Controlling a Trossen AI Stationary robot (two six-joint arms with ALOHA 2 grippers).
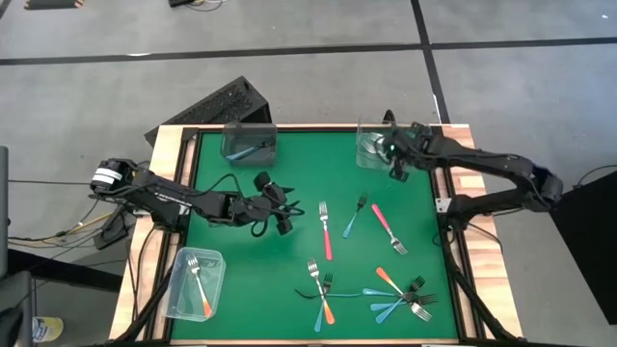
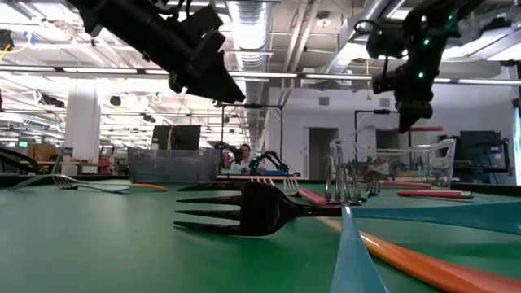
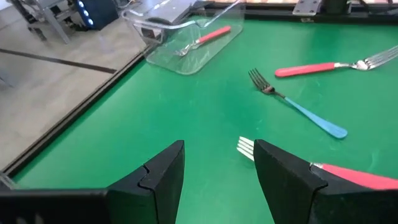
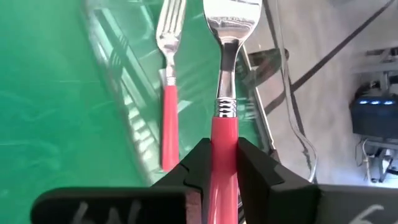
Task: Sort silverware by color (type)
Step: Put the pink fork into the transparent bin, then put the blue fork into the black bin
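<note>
Farther off, our right gripper (image 4: 219,163) holds a red fork (image 4: 222,93) by its handle, jaws nearly closed on it, tines pointing sideways over the clear container (image 1: 371,146) at the table's far right corner. One red fork (image 4: 168,81) already lies inside. We should lower it close and parallel to that one, then let go gently so it doesn't bounce out. Nearer to us, our left gripper (image 3: 217,177) hovers partly open and empty over a pink fork (image 1: 325,229) mid-table, with the other loose forks (image 1: 400,294) scattered nearer the front edge.
</note>
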